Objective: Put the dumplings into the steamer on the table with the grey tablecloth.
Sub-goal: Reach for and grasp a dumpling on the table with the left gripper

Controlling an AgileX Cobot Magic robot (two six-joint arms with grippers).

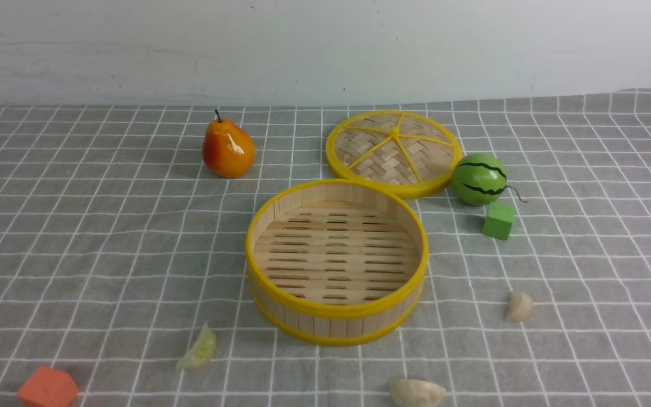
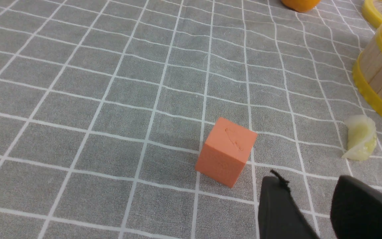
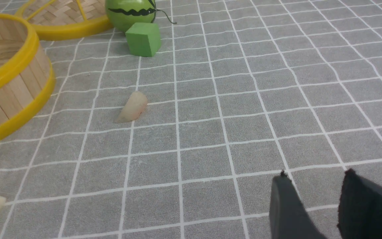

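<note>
Dial centred on the steamer, 12 o'clock = far wall. The round, shallow bamboo steamer [image 1: 331, 327] sits mid-table on the grey tablecloth [image 1: 105, 226]. That cloth is a soft fabric w/ a grid of thin white lines, slightly rippled, and it covers the whole table [image 1: 613, 339]. The steamer has a slatted pale-wood floor, a wall of upright wooden strips and glossy yellow rims top & bottom, w/ nothing inside.

All three dumplings lie on the cloth outside it:
- The pale green crescent dumpling [image 1: 198, 350] is at approx. 8 o'clock, near the wall but not touching.
- A cream-white dumpling [image 1: 519, 307] is betw. 3 and 4 o'clock, further off.
- The second cream-white dumpling [image 1: 417, 392] is at 5 o'clock, by the near edge of the front view.

They look smooth, lumpy and matte.

The flat woven yellow-rimmed lid [image 1: 394, 148] lies at 1 o'clock, its rim just behind the steamer's. A shiny orange-red toy pear [image 1: 228, 148] stands at 11. A glossy green striped toy melon [image 1: 479, 179] is at 2, right beside the lid. A matte green cube [image 1: 498, 220] sits just in front of the melon. A matte orange block [image 1: 47, 388] is far out at 8.

The left gripper [image 2: 310, 186] hangs well above the table, short of the orange block, not touching it. Its black fingers [image 2: 277, 212] are spread w/ bare cloth betw. them, holding nothing. The right gripper [image 3: 317, 179] is likewise spread and empty, well apart from the nearest cream dumpling.
</note>
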